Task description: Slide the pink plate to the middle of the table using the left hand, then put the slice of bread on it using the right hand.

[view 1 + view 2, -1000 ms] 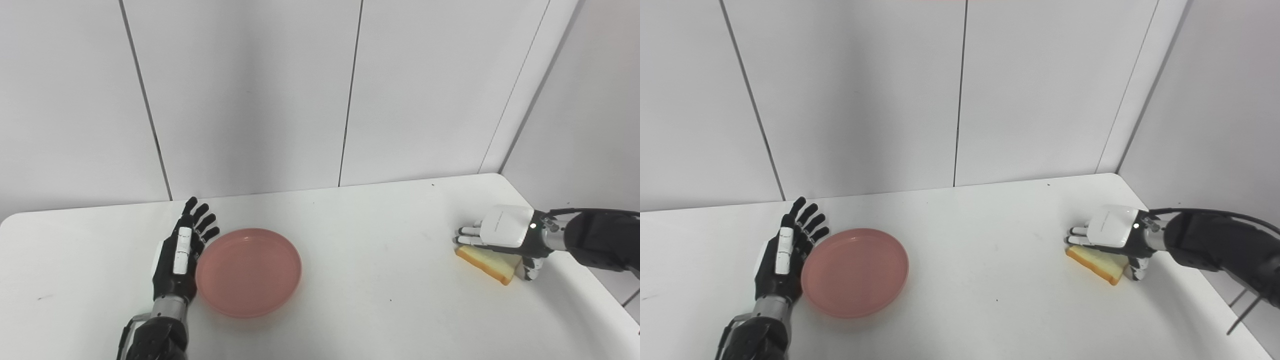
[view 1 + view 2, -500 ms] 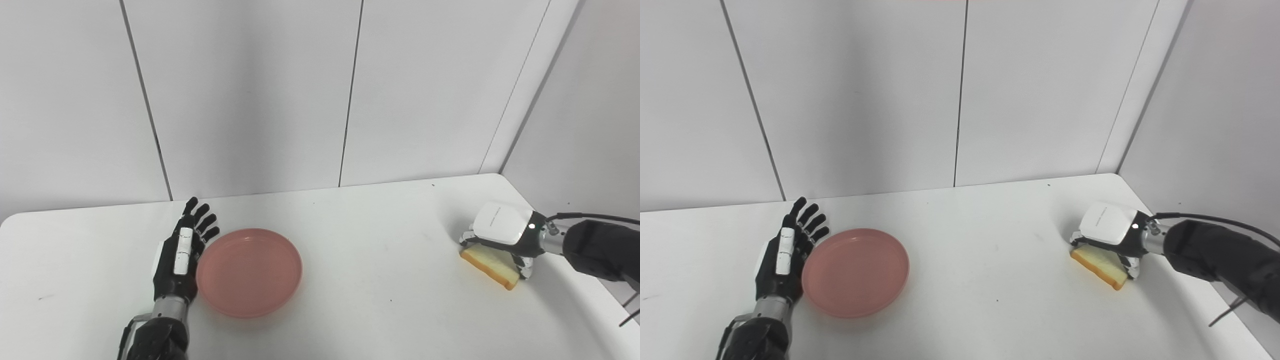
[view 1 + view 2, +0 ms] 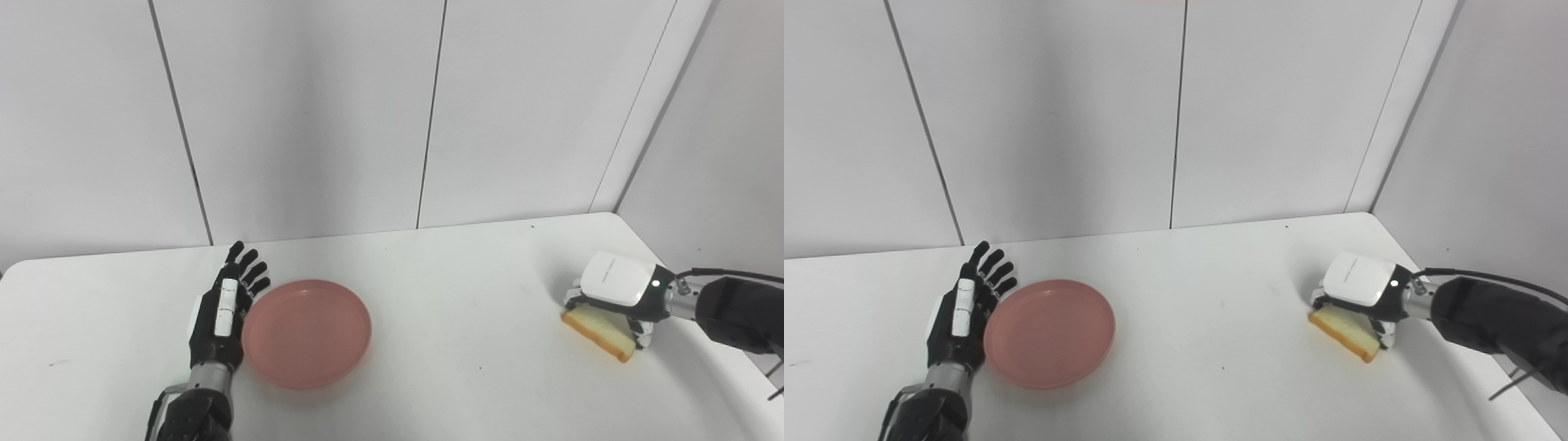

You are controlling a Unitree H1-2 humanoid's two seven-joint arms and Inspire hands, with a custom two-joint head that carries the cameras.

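Note:
The pink plate (image 3: 306,332) lies on the white table (image 3: 465,318), left of the middle. My left hand (image 3: 223,309) stands on edge against the plate's left rim, fingers straight and apart, holding nothing. At the far right, the slice of bread (image 3: 599,334) lies tilted, and my right hand (image 3: 615,291) is curled down over it, fingers on its far edge and thumb at its near right corner. The bread's left end appears slightly raised off the table.
White wall panels (image 3: 306,110) close the back and the right side of the table. The table's right edge (image 3: 704,343) runs close behind the right hand. A broad stretch of table lies between the plate and the bread.
The right hand's fingers have curled from flat over the bread into a grasp on it, and the bread has tipped slightly. The left hand and the plate have stayed in place.

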